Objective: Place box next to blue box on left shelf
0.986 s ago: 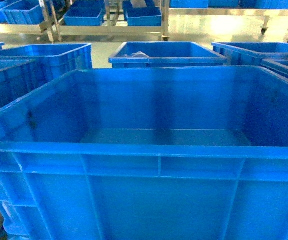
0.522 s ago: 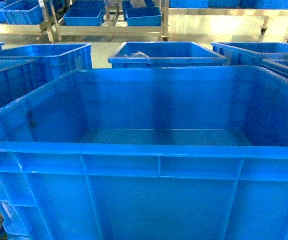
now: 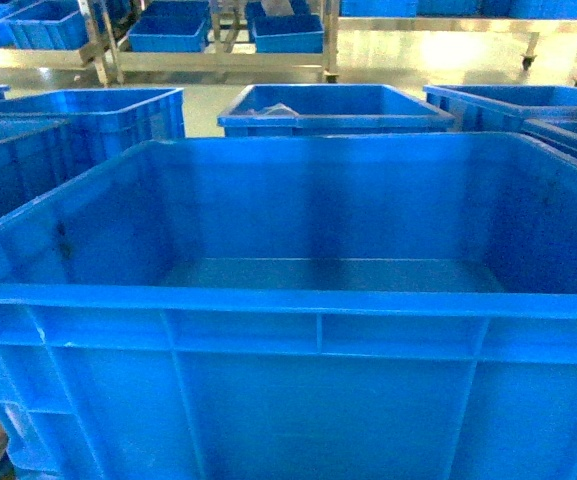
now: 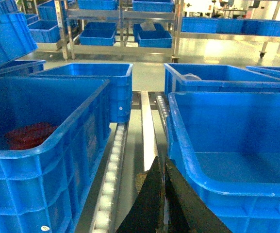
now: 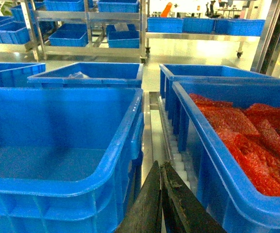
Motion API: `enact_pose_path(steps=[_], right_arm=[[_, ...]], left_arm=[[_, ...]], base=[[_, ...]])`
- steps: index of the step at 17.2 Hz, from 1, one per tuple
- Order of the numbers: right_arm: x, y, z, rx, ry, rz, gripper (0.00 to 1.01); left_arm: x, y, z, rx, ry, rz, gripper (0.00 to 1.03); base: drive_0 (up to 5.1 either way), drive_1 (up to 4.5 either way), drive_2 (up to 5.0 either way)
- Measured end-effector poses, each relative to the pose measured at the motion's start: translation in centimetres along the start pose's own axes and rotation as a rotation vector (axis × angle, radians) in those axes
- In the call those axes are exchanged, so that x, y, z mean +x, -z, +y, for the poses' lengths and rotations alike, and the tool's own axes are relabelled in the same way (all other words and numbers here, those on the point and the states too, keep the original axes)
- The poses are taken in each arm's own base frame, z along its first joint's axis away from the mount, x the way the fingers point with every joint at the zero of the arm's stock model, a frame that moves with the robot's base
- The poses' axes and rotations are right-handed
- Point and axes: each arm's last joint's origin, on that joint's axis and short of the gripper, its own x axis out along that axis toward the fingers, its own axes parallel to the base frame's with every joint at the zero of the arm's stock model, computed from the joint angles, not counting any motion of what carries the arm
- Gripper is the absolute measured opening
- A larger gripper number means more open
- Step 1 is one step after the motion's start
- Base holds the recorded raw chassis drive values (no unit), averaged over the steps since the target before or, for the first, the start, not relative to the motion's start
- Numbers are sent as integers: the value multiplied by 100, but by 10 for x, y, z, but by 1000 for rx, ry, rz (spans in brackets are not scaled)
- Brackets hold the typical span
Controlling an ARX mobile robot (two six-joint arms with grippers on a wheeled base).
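Observation:
The box [image 3: 288,300] is a large bright blue crate that fills the head view, empty, with a glossy inside. It lies to the right of my left gripper [image 4: 160,160], where its rim [image 4: 181,141] is close by, and to the left of my right gripper [image 5: 159,164], where its rim [image 5: 115,155] runs alongside. Both grippers are shut with nothing between their dark fingers, each low beside the box over the gap. Neither shows in the head view. Metal shelves [image 3: 103,45] at the far back left carry several blue boxes [image 3: 43,22]; which one the task names I cannot tell.
A blue crate with red material [image 4: 25,136] stands left of the left gripper. Another crate full of red bags [image 5: 256,141] stands right of the right gripper. Roller rails [image 4: 111,165] run between the crates. More blue crates [image 3: 333,105] sit behind the box.

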Motion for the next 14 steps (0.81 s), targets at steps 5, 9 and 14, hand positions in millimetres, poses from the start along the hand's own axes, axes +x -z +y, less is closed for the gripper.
enact_pose_path(steps=[5, 9, 14], right_arm=[[-8, -1, 0, 0, 0, -9, 2], [-19, 6, 0, -1, -3, 42, 2], [-21, 3, 0, -2, 0, 3, 2]], left_arm=[[-8, 0, 0, 0, 0, 0, 2], [-14, 2, 0, 0, -1, 15, 2], [-23, 4, 0, 3, -1, 13, 2]], base=[[0, 0, 0], [0, 0, 0], [0, 0, 0]])
